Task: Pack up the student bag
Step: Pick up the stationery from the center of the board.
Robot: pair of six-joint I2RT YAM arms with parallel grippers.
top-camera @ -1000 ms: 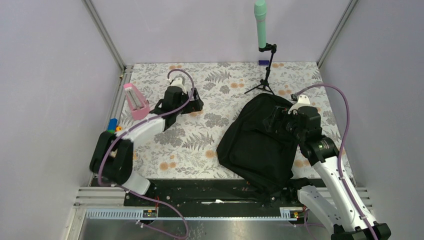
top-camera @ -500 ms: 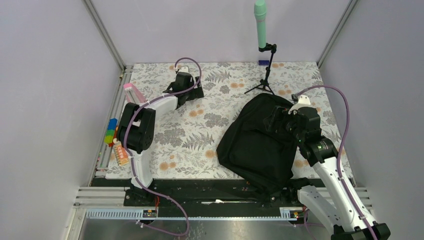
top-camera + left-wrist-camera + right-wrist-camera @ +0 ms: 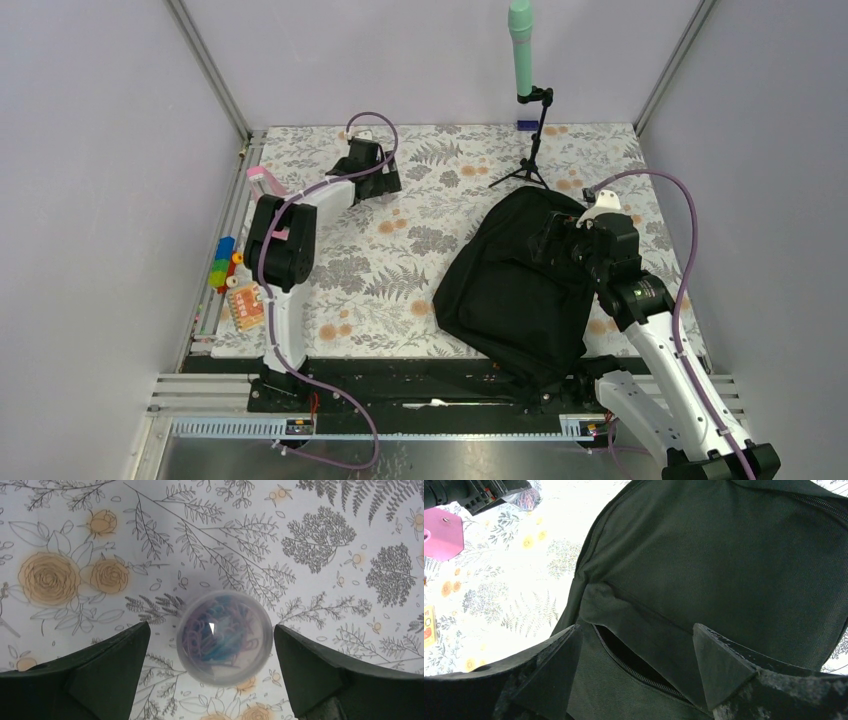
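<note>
The student bag point(image 3: 515, 285), a big soft black backpack, lies on the right half of the floral table. My right gripper point(image 3: 555, 245) hangs open just above it. In the right wrist view the fingers straddle a partly open zip slot point(image 3: 634, 660) in the bag point(image 3: 724, 555), and the right gripper point(image 3: 636, 627) holds nothing. My left gripper point(image 3: 375, 180) reaches to the far left-centre of the table. It stands open around a clear round tub of coloured paper clips point(image 3: 223, 638). A gap shows on only one side between tub and left gripper point(image 3: 211, 626).
A pink case point(image 3: 262, 176) lies by the left arm's forearm. Coloured blocks point(image 3: 222, 262) and an orange card point(image 3: 246, 305) sit at the left edge. A tripod point(image 3: 525, 165) carrying a green microphone point(image 3: 521, 50) stands at the back, just beyond the bag.
My left arm has stretched out toward the far side, carrying its open gripper down around the tub. The right arm has barely moved.
</note>
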